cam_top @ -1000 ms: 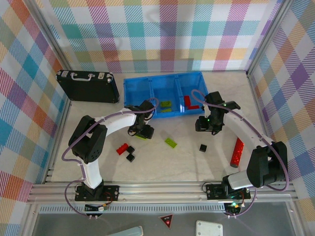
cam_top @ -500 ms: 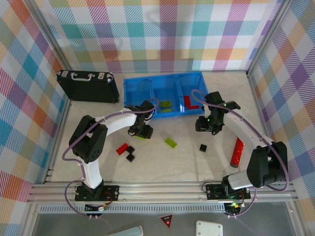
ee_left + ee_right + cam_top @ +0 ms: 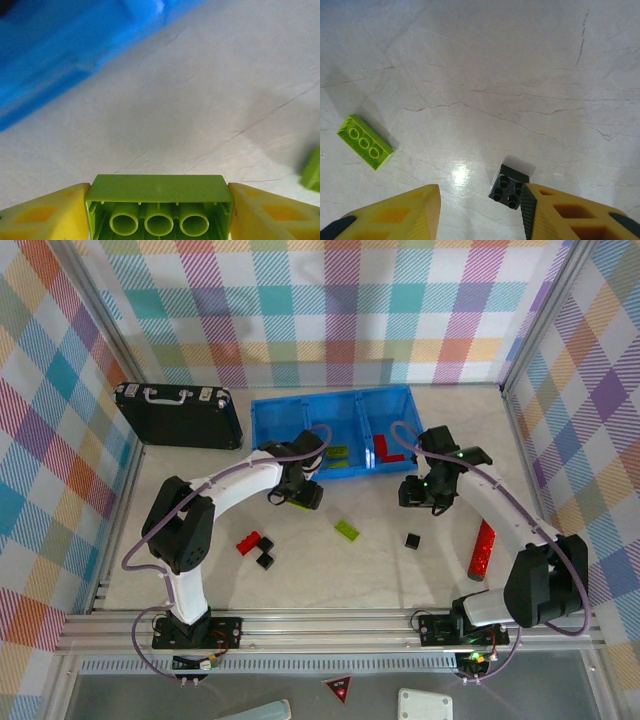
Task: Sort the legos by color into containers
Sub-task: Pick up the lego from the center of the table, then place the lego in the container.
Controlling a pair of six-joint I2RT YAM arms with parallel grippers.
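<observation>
We've got the left gripper [image 3: 159, 212] pinching a lime-green brick [image 3: 159, 192] by its ends, above the table near the blue bin [image 3: 60, 50]. The right gripper [image 3: 480, 210] is spread over the table [image 3: 520, 75] with nothing pinched, a tiny black cube [image 3: 510, 186] beside one finger and a loose lime brick [image 3: 365, 141] further off.
</observation>
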